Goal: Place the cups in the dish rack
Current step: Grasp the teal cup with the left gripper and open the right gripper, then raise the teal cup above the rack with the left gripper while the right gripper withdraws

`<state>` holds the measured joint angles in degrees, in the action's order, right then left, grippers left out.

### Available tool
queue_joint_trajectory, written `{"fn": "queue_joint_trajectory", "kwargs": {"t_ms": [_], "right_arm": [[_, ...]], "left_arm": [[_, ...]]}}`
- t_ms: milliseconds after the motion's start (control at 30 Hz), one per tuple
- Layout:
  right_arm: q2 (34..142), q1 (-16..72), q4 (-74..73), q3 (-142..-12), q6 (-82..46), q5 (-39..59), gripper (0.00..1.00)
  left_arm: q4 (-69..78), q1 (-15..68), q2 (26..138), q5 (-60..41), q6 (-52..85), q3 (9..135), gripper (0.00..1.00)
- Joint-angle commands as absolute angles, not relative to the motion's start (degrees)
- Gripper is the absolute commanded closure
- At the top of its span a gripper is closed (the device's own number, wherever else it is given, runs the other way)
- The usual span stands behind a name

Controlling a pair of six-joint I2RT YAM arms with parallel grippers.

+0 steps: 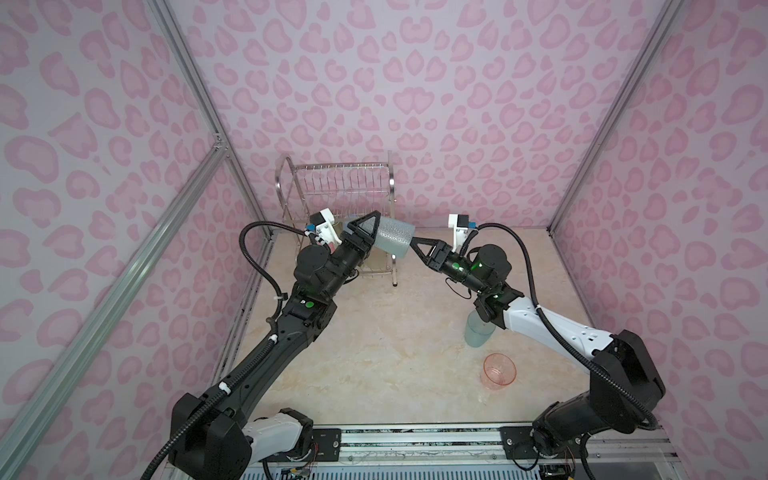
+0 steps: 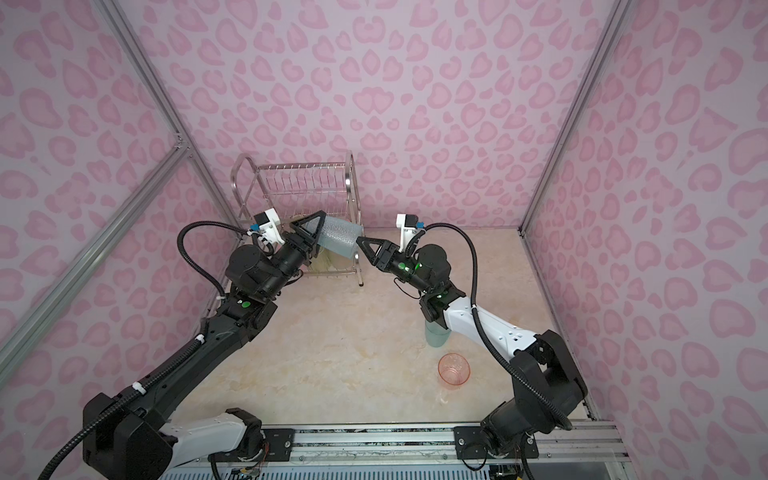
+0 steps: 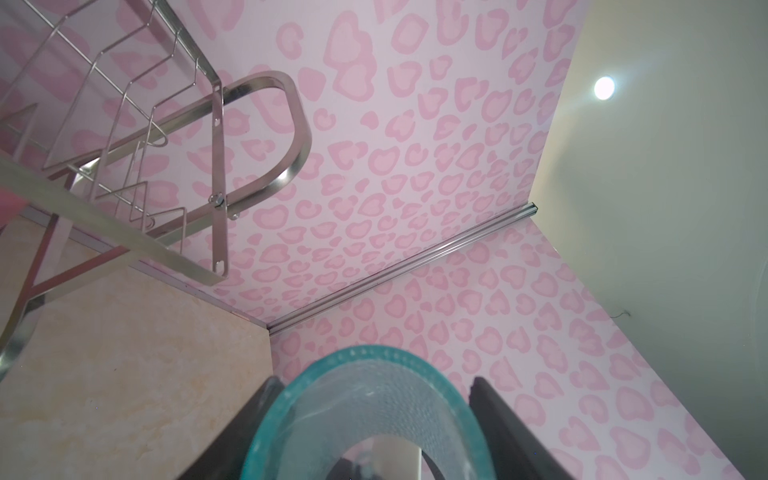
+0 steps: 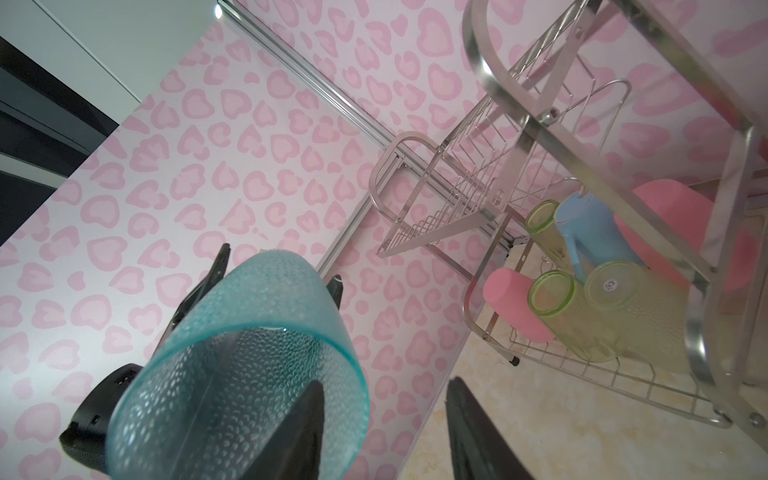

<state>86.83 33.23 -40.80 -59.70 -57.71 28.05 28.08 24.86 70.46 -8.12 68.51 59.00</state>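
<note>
The only marking I can find from here is a small round white sticker (image 4: pixel 609 285) on the base of a translucent green plastic tumbler (image 4: pixel 640 324), seen in the right wrist view. It carries a few dark characters, too small and blurred for me to read. Nothing else in any view shows legible text, a brand or a number.

Enclosure walls (image 1: pixel 415 83) papered pale pink with darker heart-like blotches; aluminium corner posts (image 1: pixel 195 83); beige marbled tabletop (image 1: pixel 374 353), slotted metal rail (image 1: pixel 415 440) along its near edge; round lamp (image 3: pixel 604 87) lit on white ceiling (image 3: pixel 665 208).
</note>
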Motion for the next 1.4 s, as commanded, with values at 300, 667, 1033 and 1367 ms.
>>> {"fn": "queue_joint_trajectory", "kwargs": {"t_ms": [300, 667, 1033, 1367], "right_arm": [[80.7, 30.9, -35.5, -55.0, -48.0, 24.5, 0.52], [78.8, 30.5, -30.7, -54.7, -41.0, 24.6, 0.53], [77.4, 31.3, -27.0, -55.0, -35.3, 25.6, 0.53], [76.6, 37.9, -16.4, -59.3, -22.1, 22.9, 0.53]], "left_arm": [[1.4, 16.5, 75.3, -10.2, 52.0, 78.7, 0.45], [-12.0, 10.7, 82.6, -6.4, 34.7, 96.3, 0.45], [-11.7, 8.4, 92.3, 0.9, 17.5, 106.4, 0.45], [-13.1, 7.2, 104.8, 6.3, 9.0, 120.3, 0.45]]}}
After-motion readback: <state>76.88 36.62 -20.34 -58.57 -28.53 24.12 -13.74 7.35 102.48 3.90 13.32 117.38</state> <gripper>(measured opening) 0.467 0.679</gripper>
